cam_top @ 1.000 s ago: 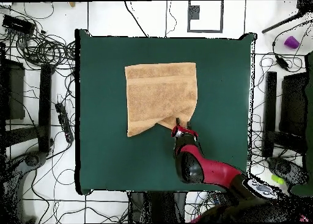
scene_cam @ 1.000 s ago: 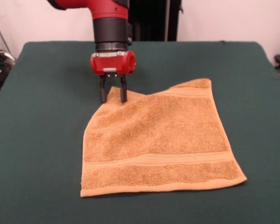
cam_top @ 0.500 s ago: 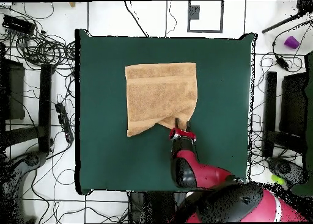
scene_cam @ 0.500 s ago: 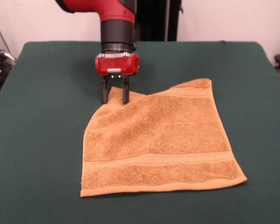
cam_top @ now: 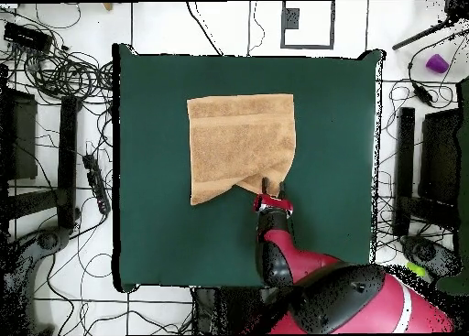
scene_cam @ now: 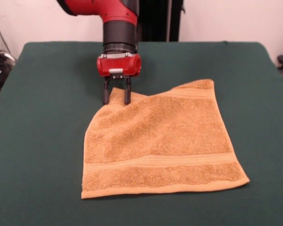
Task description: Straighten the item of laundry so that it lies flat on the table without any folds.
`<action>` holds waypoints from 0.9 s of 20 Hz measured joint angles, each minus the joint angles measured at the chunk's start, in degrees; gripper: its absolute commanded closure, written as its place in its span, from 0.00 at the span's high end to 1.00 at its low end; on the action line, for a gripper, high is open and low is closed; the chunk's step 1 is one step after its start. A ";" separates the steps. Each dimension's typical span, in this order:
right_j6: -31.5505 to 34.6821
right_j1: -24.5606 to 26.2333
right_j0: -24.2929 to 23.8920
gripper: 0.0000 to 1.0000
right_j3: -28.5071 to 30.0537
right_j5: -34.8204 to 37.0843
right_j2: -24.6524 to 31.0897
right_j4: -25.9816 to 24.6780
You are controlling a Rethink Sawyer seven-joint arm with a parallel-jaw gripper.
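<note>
- One towel [scene_cam: 160, 141] lies on one green table [scene_cam: 47, 141], roughly at the middle and a little toward the near edge in the front view.
- Most of it is spread flat; one woven band [scene_cam: 162, 161] runs along the near end, and a second shows near the far right corner.
- The far left corner is not laid out: that end slants, with a small flap poking up where the corner appears tucked or doubled over.
- One gripper [scene_cam: 116, 100] stands tilted over that flap, its two fingers [scene_cam: 105, 96] parted and set on either side of the raised cloth, tips at towel level.
- The jaws look open around the flap; whether they already pinch it cannot be told for sure.
- Risk: closing too high would catch only a loop of terry, and the cloth could slip out once pulled.
- Risk: pinching both layers together would drag the fold along instead of opening it.
- Risk: pulling too hard toward the far edge would slide the whole towel and wrinkle the flat part.
- The overhead view shows cables [cam_top: 64, 71] on the floor around the table, and no second cloth.
</note>
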 measured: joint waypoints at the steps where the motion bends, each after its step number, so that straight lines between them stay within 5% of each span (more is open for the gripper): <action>1: 0.00 0.01 -0.10 1.00 -0.07 0.01 0.00 -0.33; 18: 0.00 0.25 -8.97 1.00 -0.80 1.49 -0.94 -21.41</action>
